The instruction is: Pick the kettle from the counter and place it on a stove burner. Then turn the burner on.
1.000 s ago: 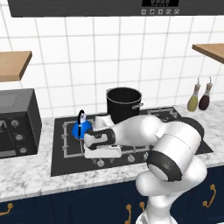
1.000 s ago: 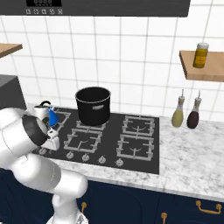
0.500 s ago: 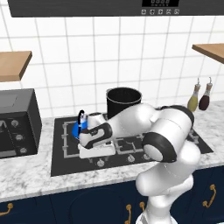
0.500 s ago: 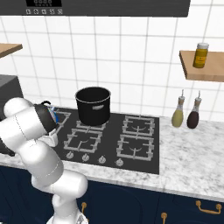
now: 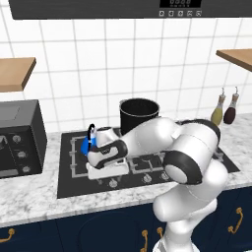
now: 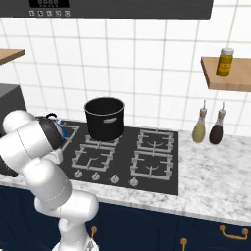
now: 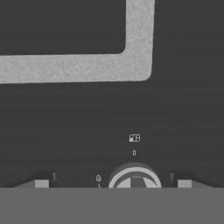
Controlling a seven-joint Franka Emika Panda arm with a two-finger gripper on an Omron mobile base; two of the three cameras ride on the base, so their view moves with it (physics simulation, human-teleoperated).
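The hand (image 7: 113, 183) hangs low over the front strip of the black glass stove top (image 5: 66, 182), its two dark fingertips (image 7: 42, 183) standing wide apart and grasping nothing. In the hand view a round silver control knob (image 7: 134, 176) sits at the bottom centre of the frame, squarely between the tips, with a small flame mark and a burner diagram printed just beside it. My reading is that the hand is lined up this way so the open tips can close around that knob and turn it.

In the left base view the white wrist lies flat over the front left of the stove top, at the centre left of the frame, pointing down at the knob row.

Just behind the wrist, the small squat bright-blue kettle with its thin black arched handle (image 5: 90, 142) stands upright on the wide square grey metal grate of the stove burner (image 5: 78, 162), free of the hand. So the placing looks done and only the switching-on is left.

To the right of the kettle, at the upper centre, a tall black stockpot (image 5: 139, 114) stands on a rear burner. The white-grey speckled marble-look worktop (image 5: 29, 202) frames the stove top along the lower left.
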